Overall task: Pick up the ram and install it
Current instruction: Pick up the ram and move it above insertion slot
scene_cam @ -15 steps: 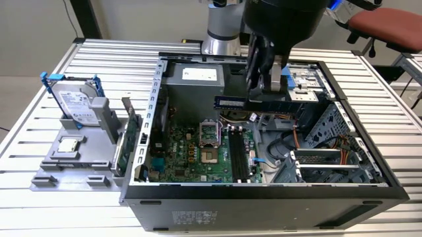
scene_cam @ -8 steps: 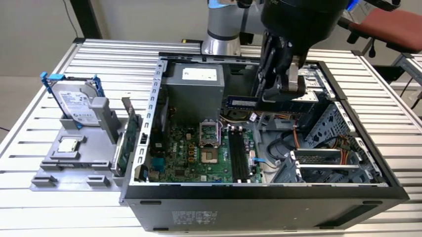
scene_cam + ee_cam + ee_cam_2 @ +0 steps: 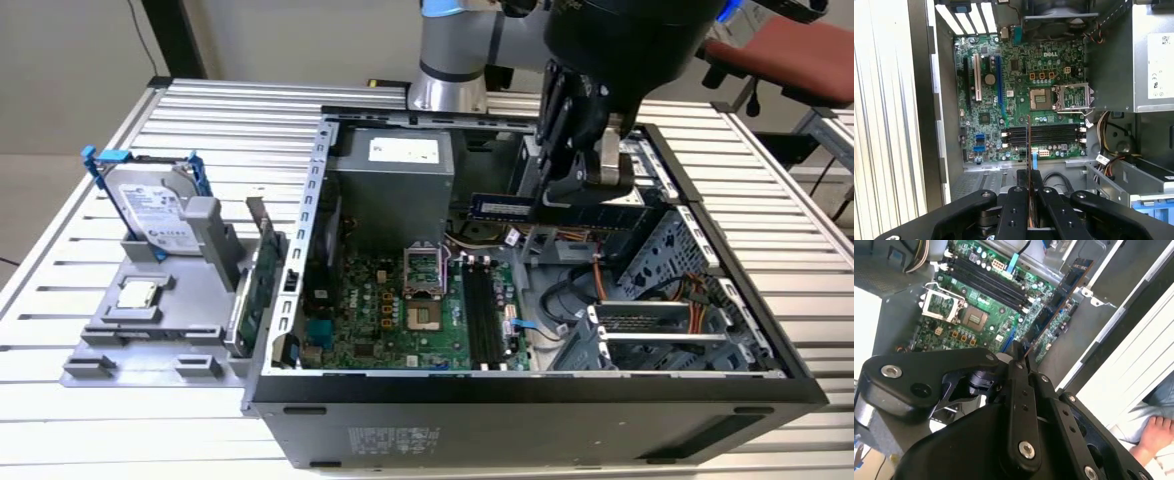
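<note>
Holds the thin, flat, dark ram point(image 3: 1060, 292) edge-on in the closed black gripper point(image 3: 1028, 172), green motherboard point(image 3: 1004, 100) and long black slots point(image 3: 1054, 134) ahead of it.

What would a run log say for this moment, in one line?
pincer: shut on ram | ram: held above open case | memory slots: empty | install: not yet done

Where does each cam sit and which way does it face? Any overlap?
Exterior view: off the arm, high, looking down into the open case; shows the arm and the gripper holding the ram.
First wrist view: on the arm, looking down along the fingers onto the motherboard.
Second wrist view: on the arm, looking obliquely past the fingers at the motherboard; a person's hand lies beyond the case.
Shared: all three show ram and motherboard.
</note>
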Action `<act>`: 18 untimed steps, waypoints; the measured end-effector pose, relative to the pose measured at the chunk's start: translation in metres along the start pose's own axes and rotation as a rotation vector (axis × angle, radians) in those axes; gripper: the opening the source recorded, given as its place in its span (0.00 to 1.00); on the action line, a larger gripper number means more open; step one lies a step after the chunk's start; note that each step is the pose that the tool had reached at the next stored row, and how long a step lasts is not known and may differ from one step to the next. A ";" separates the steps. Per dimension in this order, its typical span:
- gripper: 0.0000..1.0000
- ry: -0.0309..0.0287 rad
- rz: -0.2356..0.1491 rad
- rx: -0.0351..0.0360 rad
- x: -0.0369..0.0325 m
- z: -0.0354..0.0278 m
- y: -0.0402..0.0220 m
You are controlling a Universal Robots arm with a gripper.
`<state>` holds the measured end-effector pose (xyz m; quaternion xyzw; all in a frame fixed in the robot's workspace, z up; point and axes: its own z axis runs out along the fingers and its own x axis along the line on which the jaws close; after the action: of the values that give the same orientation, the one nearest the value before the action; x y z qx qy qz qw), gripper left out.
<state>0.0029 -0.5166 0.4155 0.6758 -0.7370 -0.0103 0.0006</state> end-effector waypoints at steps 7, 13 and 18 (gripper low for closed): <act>0.00 0.0001 0.000 0.0000 -0.0148 0.0002 0.0012; 0.00 0.0007 0.000 0.0001 -0.0418 0.0006 0.0036; 0.00 0.0010 0.000 0.0001 -0.0644 0.0010 0.0055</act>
<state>0.0030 -0.4519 0.4155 0.6759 -0.7369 -0.0099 0.0009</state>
